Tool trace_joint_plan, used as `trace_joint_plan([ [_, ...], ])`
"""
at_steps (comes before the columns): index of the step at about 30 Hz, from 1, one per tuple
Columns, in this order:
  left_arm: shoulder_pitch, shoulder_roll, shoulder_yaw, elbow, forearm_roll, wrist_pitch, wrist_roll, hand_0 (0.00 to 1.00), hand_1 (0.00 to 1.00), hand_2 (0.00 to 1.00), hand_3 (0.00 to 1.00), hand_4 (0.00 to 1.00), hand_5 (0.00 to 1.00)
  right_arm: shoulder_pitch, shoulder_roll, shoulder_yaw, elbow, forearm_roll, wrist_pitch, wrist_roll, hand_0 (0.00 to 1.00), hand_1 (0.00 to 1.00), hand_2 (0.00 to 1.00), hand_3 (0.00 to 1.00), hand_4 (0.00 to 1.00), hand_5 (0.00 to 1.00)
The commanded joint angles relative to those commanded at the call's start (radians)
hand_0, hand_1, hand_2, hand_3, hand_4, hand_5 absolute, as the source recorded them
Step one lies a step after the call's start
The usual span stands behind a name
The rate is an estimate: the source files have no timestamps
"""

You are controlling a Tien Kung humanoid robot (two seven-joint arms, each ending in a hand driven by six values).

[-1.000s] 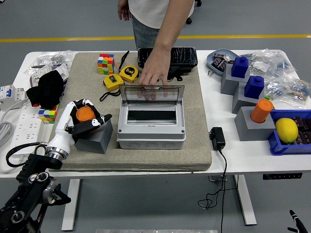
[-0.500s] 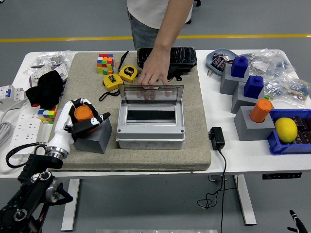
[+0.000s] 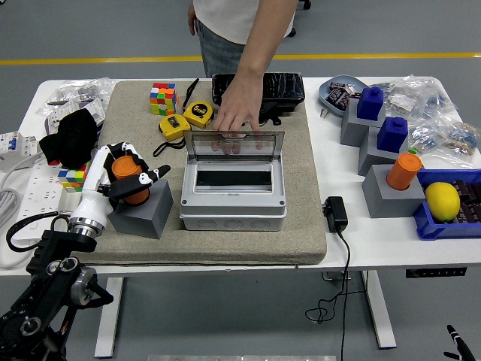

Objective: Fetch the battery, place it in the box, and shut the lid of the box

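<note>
The battery (image 3: 132, 183) is an orange cylinder. My left hand (image 3: 124, 174) is shut on it, holding it upright just over the top of a grey block (image 3: 143, 214) at the mat's left. The grey box (image 3: 233, 197) sits mid-mat, and its interior shows dark. Its clear lid (image 3: 235, 143) stands up at the back. A person's hand (image 3: 239, 113) rests on the lid's top edge from the far side. My right hand is just in view at the bottom-right corner.
Two yellow tape measures (image 3: 188, 119), a Rubik's cube (image 3: 164, 98) and a black tray (image 3: 259, 90) lie behind the box. At right stand grey blocks with an orange cylinder (image 3: 403, 171) and blue pieces (image 3: 392, 134), and a blue bin holds a lemon (image 3: 443, 201). A black adapter (image 3: 336, 213) lies right of the mat.
My left hand has drawn the orange battery upward and slightly left, so more of its body shows above the grey block. The person's hand stays on the lid.
</note>
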Motion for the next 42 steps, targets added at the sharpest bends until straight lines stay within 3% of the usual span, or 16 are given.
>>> trace_joint_plan([
  [6,-0.001,0.0,0.002,-0.013,0.02,0.01,0.003,0.054,0.005,0.056,0.069,0.998,0.002,-0.001,-0.001,0.001,0.0,0.002,-0.001,0.0,0.881,0.793,0.762,0.791,0.998,0.998],
  [11,-0.021,0.014,0.023,-0.05,0.107,0.046,0.008,0.054,0.002,0.05,0.059,0.998,0.002,-0.001,-0.003,-0.001,0.0,0.004,0.0,0.0,0.882,0.793,0.762,0.791,0.998,0.998],
  [16,-0.045,0.048,0.068,-0.105,0.249,0.144,0.005,0.054,0.002,0.05,0.059,0.998,0.002,0.003,-0.005,-0.002,0.0,0.006,0.0,0.001,0.882,0.793,0.762,0.791,0.998,0.998],
  [17,-0.047,0.051,0.073,-0.112,0.267,0.156,0.004,0.046,0.002,0.025,0.024,0.998,0.085,0.003,-0.005,-0.002,0.0,0.005,0.0,0.001,0.881,0.793,0.762,0.791,0.998,0.998],
  [21,-0.057,0.066,0.108,-0.147,0.342,0.219,-0.004,0.046,0.002,0.025,0.024,0.998,0.085,0.003,-0.003,0.001,0.0,0.003,-0.001,0.0,0.881,0.793,0.762,0.791,0.998,0.998],
  [25,-0.068,0.086,0.172,-0.193,0.454,0.285,0.008,0.044,0.002,0.014,0.011,0.998,0.115,0.003,-0.003,0.002,0.0,0.002,-0.001,0.0,0.882,0.793,0.762,0.791,0.998,0.998],
  [32,-0.107,0.116,0.312,-0.231,0.663,0.341,0.049,0.041,0.002,0.005,0.002,0.998,0.117,0.007,-0.004,-0.001,0.0,0.002,0.0,0.0,0.881,0.793,0.761,0.791,0.998,0.998],
  [37,-0.147,0.124,0.403,-0.222,0.728,0.355,0.064,0.04,0.002,0.003,0.002,0.998,0.121,0.008,-0.006,0.001,0.0,-0.001,-0.001,-0.001,0.881,0.793,0.762,0.791,0.998,0.998],
  [42,-0.186,0.123,0.486,-0.202,0.737,0.366,0.067,0.04,0.002,0.003,0.002,0.998,0.111,0.009,-0.007,-0.001,0.0,-0.003,-0.001,-0.001,0.881,0.792,0.761,0.791,0.998,0.998],
])
